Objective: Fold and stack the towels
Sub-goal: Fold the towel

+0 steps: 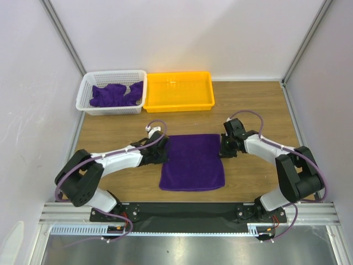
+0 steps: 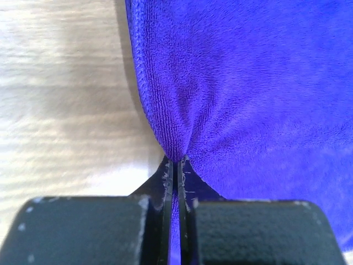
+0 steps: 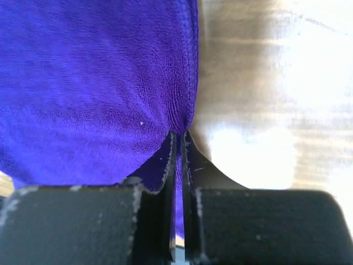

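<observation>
A deep purple towel (image 1: pixel 192 162) lies spread on the wooden table between my arms. My left gripper (image 1: pixel 164 153) is shut on the towel's left edge; the left wrist view shows the cloth (image 2: pixel 242 88) pinched between the jaws of that gripper (image 2: pixel 176 161). My right gripper (image 1: pixel 222 148) is shut on the towel's right edge; the right wrist view shows the hem (image 3: pixel 110 83) pinched in that gripper (image 3: pixel 179 133). More purple towels (image 1: pixel 115 94) lie crumpled in the white basket (image 1: pixel 88 83) at the back left.
A yellow tray (image 1: pixel 208 88) stands at the back, right of the basket. White walls close in the table on the left, back and right. Bare wood (image 1: pixel 259 110) lies right of the tray.
</observation>
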Robot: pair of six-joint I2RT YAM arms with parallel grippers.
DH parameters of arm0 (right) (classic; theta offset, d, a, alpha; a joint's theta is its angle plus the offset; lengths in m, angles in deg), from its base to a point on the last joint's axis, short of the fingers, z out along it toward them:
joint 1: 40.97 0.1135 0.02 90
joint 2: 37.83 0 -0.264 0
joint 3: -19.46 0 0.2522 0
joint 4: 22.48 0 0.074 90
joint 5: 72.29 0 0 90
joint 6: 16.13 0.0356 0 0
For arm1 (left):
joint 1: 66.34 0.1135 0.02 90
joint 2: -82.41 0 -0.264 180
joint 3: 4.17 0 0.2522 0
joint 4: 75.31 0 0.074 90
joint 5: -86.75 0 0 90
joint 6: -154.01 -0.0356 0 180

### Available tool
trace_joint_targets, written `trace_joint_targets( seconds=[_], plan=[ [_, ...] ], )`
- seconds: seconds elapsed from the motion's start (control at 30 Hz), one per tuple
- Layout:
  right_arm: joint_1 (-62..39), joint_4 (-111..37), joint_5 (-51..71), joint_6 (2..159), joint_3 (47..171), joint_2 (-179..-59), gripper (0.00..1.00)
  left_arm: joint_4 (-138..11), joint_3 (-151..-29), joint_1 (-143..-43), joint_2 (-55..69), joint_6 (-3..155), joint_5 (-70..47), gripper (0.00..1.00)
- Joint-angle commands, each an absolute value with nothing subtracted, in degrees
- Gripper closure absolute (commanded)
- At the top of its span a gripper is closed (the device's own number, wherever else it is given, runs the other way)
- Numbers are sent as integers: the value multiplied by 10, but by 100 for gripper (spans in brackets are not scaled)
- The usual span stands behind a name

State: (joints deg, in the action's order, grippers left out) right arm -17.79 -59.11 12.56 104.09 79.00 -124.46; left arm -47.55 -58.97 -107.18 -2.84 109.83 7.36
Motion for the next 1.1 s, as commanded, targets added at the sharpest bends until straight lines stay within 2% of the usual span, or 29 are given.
trace_joint_targets(
  seconds=[0.0, 0.27, 0.47, 0.57, 0.9, 1.07],
  plan=[
    [-173, -638, 145, 1031, 823, -1198, 100, -423, -599, -1077, 33, 1066, 105, 100],
    [-173, -688, 147, 1024, 918, -1137, 100, -384, -672, -1072, 122, 1020, 138, 100],
    [-174, -730, 151, 1008, 1037, -1141, 100, -362, -765, -1046, 134, 970, 153, 99],
    [-174, -725, 159, 1001, 1057, -1133, 100, -378, -786, -1041, 152, 940, 160, 100],
    [-223, -649, 147, 969, 1081, -1192, 100, -499, -819, -959, 75, 865, 84, 100],
    [-246, -640, 136, 948, 1142, -1242, 100, -548, -859, -929, 29, 839, 47, 100]
  ],
)
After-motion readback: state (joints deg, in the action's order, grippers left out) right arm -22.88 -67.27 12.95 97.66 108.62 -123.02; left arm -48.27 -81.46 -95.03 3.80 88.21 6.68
